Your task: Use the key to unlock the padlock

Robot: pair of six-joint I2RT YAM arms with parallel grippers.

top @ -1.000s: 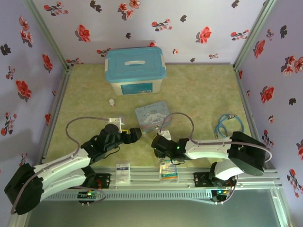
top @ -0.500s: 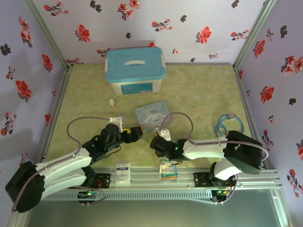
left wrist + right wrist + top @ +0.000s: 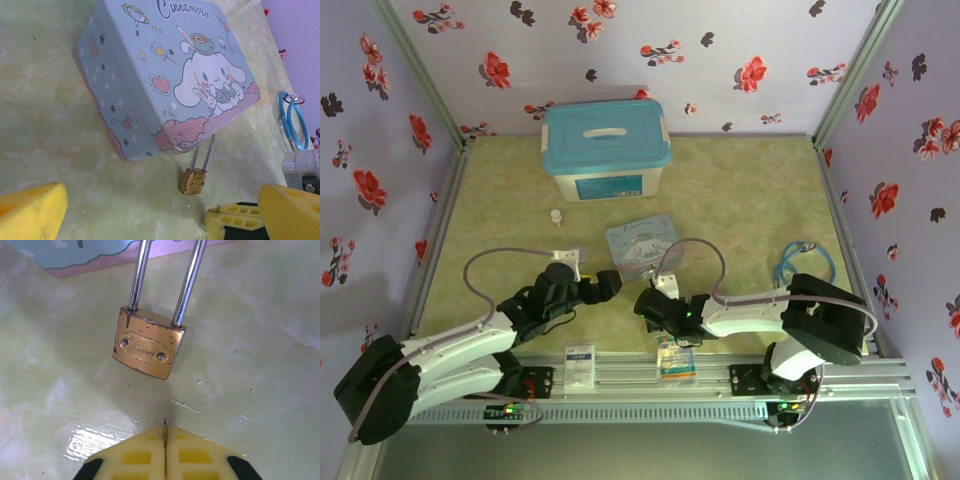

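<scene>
**Padlock at the tin's near corner; key pinched just short of it**

1. Left pincer [image 3: 607, 283]: spread wide, nothing between its yellow pads [image 3: 31, 212]. It hovers above the tabletop [image 3: 740, 190] at about 8 o'clock of the tin, apart from it.
2. Small white bottle [image 3: 556, 216]: upright, at 10 o'clock of the tin, well apart.
3. Storage box with teal lid [image 3: 605, 145]: at 12 o'clock of the tin, against the back wall.
4. Pale blue cartoon tin [image 3: 165, 65]: lid shut, lying flat mid-tabletop.
5. Padlock [image 3: 149, 349]: brass body flat on the tabletop at 6 o'clock of the tin's near corner. Both shackle legs sit in the body and run up to the tin's rim, where their top is hidden.
6. Right pincer [image 3: 165, 437]: pads pressed together. Only a thin dark sliver, the key [image 3: 165, 422], shows at their seam. The tip lies at 6 o'clock of the padlock body, near it and not touching. From the left wrist camera, this pincer [image 3: 220, 220] sits at 4 o'clock of the padlock [image 3: 194, 180].
7. Blue cable coil [image 3: 805, 265]: at 3 o'clock of the tin, well apart.
</scene>
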